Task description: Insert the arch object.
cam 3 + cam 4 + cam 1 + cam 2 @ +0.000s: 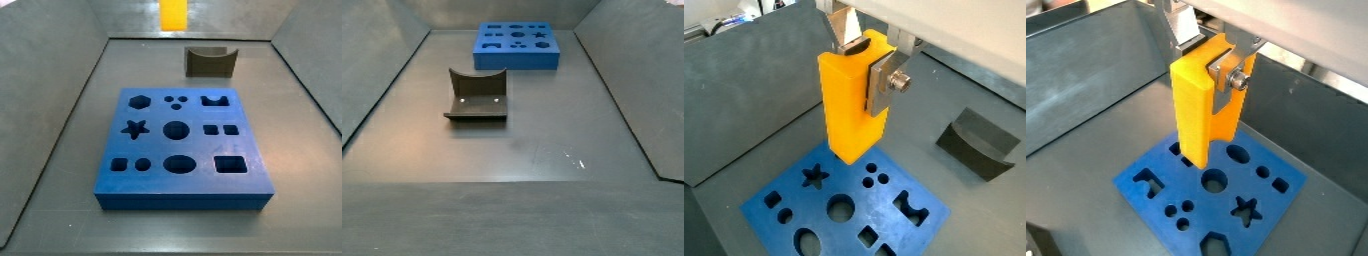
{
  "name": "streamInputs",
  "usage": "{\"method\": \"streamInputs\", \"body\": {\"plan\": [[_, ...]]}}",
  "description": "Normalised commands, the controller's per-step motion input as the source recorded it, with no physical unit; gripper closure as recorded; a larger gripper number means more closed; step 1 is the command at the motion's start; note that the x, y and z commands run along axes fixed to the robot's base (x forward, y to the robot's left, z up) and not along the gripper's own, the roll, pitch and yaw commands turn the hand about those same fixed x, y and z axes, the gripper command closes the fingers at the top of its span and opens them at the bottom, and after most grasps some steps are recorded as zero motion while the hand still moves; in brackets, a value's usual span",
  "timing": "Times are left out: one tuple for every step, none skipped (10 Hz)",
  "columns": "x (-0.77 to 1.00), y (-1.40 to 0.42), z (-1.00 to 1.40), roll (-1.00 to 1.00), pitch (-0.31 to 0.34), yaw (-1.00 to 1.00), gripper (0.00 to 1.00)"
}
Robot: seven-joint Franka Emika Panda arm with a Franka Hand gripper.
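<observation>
The arch object point(855, 105) is a bright orange-yellow tall narrow block. My gripper point(869, 65) is shut on its upper end and holds it upright, high above the blue board point(914, 238) with its shaped holes. Both wrist views show this; in the second one the gripper point(1209, 60) holds the arch object point(1203, 115) with its lower end over the board's point(1216, 212) far edge. In a side view only the block's lower end point(174, 14) shows, well above and behind the board point(181, 198). The gripper itself is out of both side views.
A dark grey block with a curved notch point(209, 61) lies on the grey floor behind the board; it also shows in a wrist view point(978, 142) and a side view point(477, 95). Sloped grey walls ring the floor. The board point(516, 60) sits at one end.
</observation>
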Motion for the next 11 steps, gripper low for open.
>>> {"method": "streamInputs", "body": {"plan": [[0.18,0.03,-0.29,0.09,-0.007,-0.96,1.00],[0.18,0.03,-0.30,0.09,-0.004,-0.96,1.00],[0.22,0.03,-0.31,0.11,0.000,-0.94,1.00],[0.25,0.02,-0.33,0.13,0.000,-0.92,1.00],[0.25,0.01,-0.33,0.13,0.000,-0.93,1.00],[0.25,0.01,-0.33,0.13,0.000,-0.92,1.00],[0.25,0.01,-0.33,0.13,0.000,-0.93,1.00],[0.25,0.01,-0.32,0.13,0.000,-0.93,1.00],[0.24,0.01,-0.32,0.13,0.000,-0.94,1.00],[0.22,0.01,-0.31,0.12,0.000,-0.95,1.00],[0.11,0.00,-0.28,0.09,-0.010,-1.00,1.00]]}}
